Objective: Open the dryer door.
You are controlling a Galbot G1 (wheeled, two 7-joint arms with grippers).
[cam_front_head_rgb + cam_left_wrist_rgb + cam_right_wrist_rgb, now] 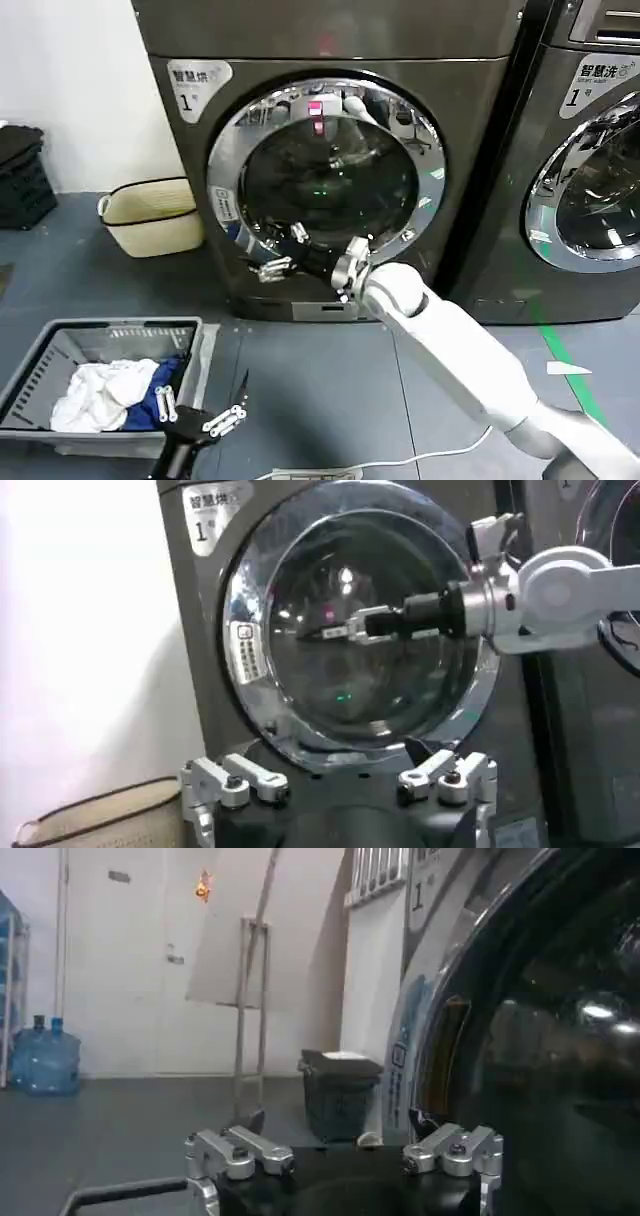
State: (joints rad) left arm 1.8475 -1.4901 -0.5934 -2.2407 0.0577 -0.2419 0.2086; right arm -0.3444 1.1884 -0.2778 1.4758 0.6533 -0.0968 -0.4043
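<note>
Two machines stood side by side; your dryer [330, 150] was the left one, door [325, 180] shut. Your right gripper [278, 262] reached to the door's lower-left rim, fingers spread wide. Left gripper [205, 418] waited low, jaws wide, beside one laundry basket [60, 345].

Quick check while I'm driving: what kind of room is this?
Probably a laundry area: a front-loading dryer with a second machine beside it, and a laundry basket of clothes on the floor.
</note>
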